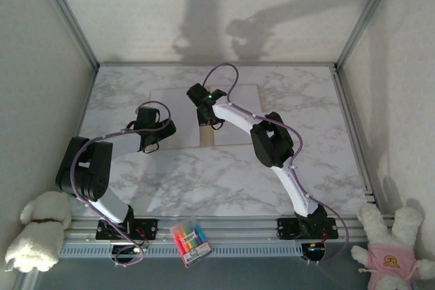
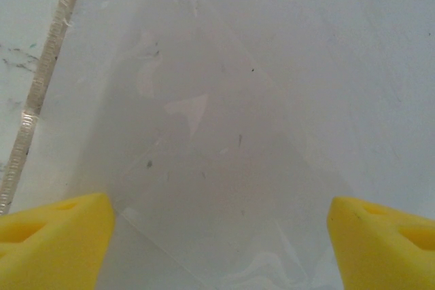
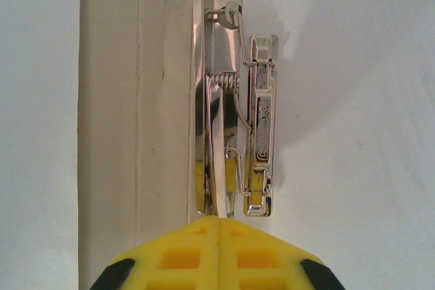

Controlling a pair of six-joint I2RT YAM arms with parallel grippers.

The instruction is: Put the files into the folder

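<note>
Sitting just behind the folder (image 3: 136, 100) clip (image 3: 255, 127): right pincer (image 3: 219, 225) shut, empty; files (image 3: 340, 134) flat just right of it; left pincer (image 2: 217, 212) gapes wide (holds nothing). Risk: tips could slip, clip snaps, sheets skew.

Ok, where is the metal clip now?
Right wrist view: the metal clip sits along the tan strip of the folder, just ahead of the shut right tool, white files on its right.
</note>
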